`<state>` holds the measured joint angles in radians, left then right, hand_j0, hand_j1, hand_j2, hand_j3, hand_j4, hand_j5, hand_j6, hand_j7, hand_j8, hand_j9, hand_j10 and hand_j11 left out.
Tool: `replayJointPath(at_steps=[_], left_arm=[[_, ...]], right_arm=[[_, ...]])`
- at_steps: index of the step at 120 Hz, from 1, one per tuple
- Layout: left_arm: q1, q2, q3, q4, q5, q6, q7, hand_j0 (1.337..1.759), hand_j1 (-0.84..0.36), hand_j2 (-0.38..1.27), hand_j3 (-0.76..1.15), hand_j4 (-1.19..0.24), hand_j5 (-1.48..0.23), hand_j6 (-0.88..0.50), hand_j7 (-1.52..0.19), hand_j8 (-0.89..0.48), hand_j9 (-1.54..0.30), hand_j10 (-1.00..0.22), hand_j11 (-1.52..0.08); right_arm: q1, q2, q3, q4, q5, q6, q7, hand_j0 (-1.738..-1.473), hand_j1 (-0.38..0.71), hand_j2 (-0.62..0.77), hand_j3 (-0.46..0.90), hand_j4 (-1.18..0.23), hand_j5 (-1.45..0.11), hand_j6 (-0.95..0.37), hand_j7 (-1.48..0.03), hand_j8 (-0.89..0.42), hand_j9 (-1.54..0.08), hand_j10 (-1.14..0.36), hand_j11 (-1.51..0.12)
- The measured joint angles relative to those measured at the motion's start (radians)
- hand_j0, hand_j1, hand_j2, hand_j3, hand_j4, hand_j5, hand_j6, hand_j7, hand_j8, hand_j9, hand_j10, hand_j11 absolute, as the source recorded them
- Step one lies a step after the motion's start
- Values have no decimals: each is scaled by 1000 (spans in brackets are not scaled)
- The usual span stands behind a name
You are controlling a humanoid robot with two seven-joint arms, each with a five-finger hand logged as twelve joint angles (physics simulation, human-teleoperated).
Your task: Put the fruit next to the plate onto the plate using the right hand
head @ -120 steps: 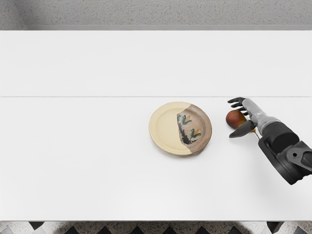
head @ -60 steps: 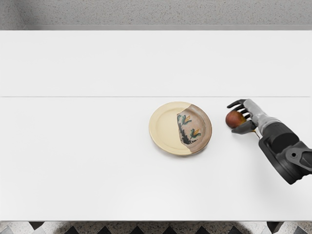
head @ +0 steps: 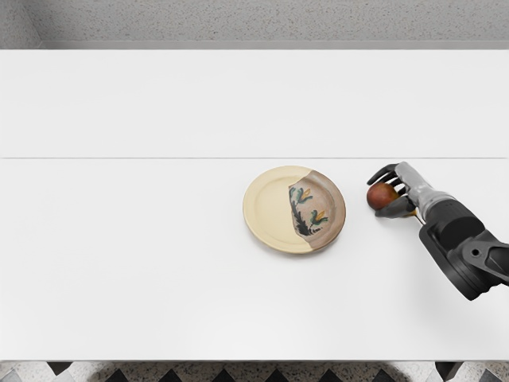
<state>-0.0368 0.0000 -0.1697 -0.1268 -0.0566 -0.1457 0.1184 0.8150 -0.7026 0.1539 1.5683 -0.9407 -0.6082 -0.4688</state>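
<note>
The robot's right hand (head: 404, 191) closes around a small reddish-brown fruit (head: 380, 194) on the right side of a white bench (head: 159, 263). Its dark fingers (head: 385, 171) curl over the far side of the fruit and its thumb (head: 394, 212) presses in from the near side, so that the fruit sits clasped between them. Whether the fruit rests on the bench or is raised just clear of it cannot be told from this angle.

The fruit lies just to the right of a round plate (head: 266, 208), close to its rim but apart from it, with a strip of bare bench between the two. The plate sits flat near the middle of the bench. Its left part is cream, and its right part is brown with a painted pattern in green, orange and black. Nothing lies on it.

The bulky dark forearm (head: 460, 248) comes in from the right edge and slants toward the far left, ending at the grey wrist behind the fruit. A thin seam (head: 119, 157) crosses the bench from left to right, on the far side of the plate and the hand. A strip of black-and-white floor (head: 238, 374) shows beyond the near edge.
</note>
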Motion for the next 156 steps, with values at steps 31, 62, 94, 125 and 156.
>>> replayJointPath(at_steps=[31,62,94,125,156], left_arm=[[0,0,0,0,0,0,0,1658,348,0,0,-1,-1,-1,-1,-1,-1,-1,-1],[0,0,0,0,0,0,0,1658,348,0,0,-1,-1,-1,-1,-1,-1,-1,-1],[0,0,0,0,0,0,0,1658,348,0,0,-1,-1,-1,-1,-1,-1,-1,-1],[0,0,0,0,0,0,0,1658,348,0,0,-1,-1,-1,-1,-1,-1,-1,-1],[0,0,0,0,0,0,0,1658,348,0,0,-1,-1,-1,-1,-1,-1,-1,-1]], right_arm=[[26,-9,23,4,18,-2,-8,-1653,198,318,1,-679,-918,-534,-897,-452,-925,-581,-931],[38,-16,97,15,47,-2,-11,-1656,228,383,1,-721,-993,-485,-961,-399,-1000,-536,-1010],[38,10,204,27,99,117,-9,-1658,301,506,3,-781,-1170,-381,-1077,-294,-1182,-442,-1175],[38,72,243,29,126,232,-8,-1658,356,586,1,-805,-1235,-334,-1118,-250,-1222,-407,-1215],[38,127,250,28,145,292,-9,-1658,312,568,2,-809,-1262,-375,-1130,-292,-1244,-421,-1240]])
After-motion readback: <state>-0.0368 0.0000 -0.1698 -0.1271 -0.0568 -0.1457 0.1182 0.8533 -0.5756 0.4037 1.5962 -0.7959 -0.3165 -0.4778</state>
